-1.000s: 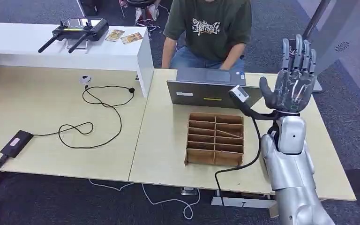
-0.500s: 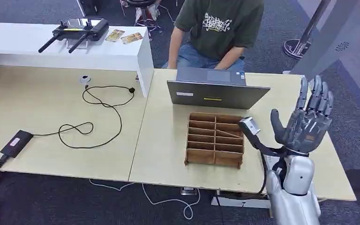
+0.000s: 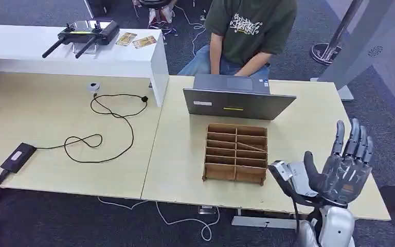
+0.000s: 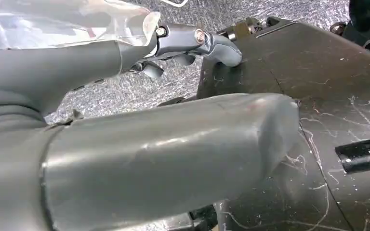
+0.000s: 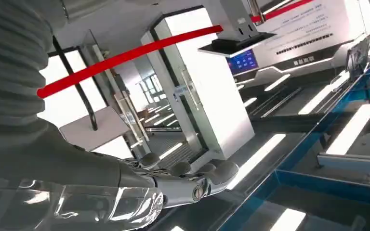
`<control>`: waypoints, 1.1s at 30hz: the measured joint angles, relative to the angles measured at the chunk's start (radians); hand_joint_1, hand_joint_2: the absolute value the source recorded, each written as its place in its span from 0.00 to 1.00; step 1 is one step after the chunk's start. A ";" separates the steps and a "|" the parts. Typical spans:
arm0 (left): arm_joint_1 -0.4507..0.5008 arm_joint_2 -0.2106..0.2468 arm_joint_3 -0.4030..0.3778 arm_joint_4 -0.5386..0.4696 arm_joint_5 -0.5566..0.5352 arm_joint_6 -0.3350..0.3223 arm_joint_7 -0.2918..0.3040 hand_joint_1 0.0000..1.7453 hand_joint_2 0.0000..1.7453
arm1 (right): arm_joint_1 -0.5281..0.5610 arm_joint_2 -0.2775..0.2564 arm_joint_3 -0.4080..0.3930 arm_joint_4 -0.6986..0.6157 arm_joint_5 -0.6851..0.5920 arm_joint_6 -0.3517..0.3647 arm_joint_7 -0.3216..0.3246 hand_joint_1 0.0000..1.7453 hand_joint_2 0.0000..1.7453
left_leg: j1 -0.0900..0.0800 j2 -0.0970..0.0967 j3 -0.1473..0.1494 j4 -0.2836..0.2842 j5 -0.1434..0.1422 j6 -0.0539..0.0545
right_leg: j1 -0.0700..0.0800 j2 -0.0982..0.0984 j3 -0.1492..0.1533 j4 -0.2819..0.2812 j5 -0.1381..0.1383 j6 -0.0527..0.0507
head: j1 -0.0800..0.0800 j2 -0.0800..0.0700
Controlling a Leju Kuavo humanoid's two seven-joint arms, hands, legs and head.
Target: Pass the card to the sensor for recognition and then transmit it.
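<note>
Nearest the camera, the right hand (image 3: pixel 343 167) is raised at the near right corner of the pale wooden counter (image 3: pixel 308 128), palm facing away from the robot, its dark fingers (image 3: pixel 354 141) straight, spread and holding nothing. The left hand (image 4: pixel 125 144) hangs low beside the robot's body over grey carpet; whether it is released or clenched cannot be told from its close wrist view. Just left of the right hand, near the counter's front edge, lies a brown cardboard tray of slotted compartments (image 3: pixel 236 153). Beyond it stands an open grey laptop (image 3: pixel 235 98), with a person in a dark green printed T-shirt (image 3: pixel 247 31) behind it. Far left, a black looping cable (image 3: pixel 108 128) runs to a black adapter (image 3: pixel 17 157). On the raised white shelf (image 3: pixel 56 54) at the back lie a black remote controller (image 3: pixel 85 33) and two small patterned cards (image 3: pixel 136 40), well apart from both hands.
</note>
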 joint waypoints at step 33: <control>0.000 -0.002 0.013 0.000 -0.002 0.018 -0.002 0.00 0.00 | 0.136 -0.020 0.168 -0.139 0.000 0.302 0.198 0.00 1.00 | 0.000 0.001 0.000 0.000 0.000 0.000 | 0.000 0.000 0.000 0.000 0.000 0.000 | 0.000 0.000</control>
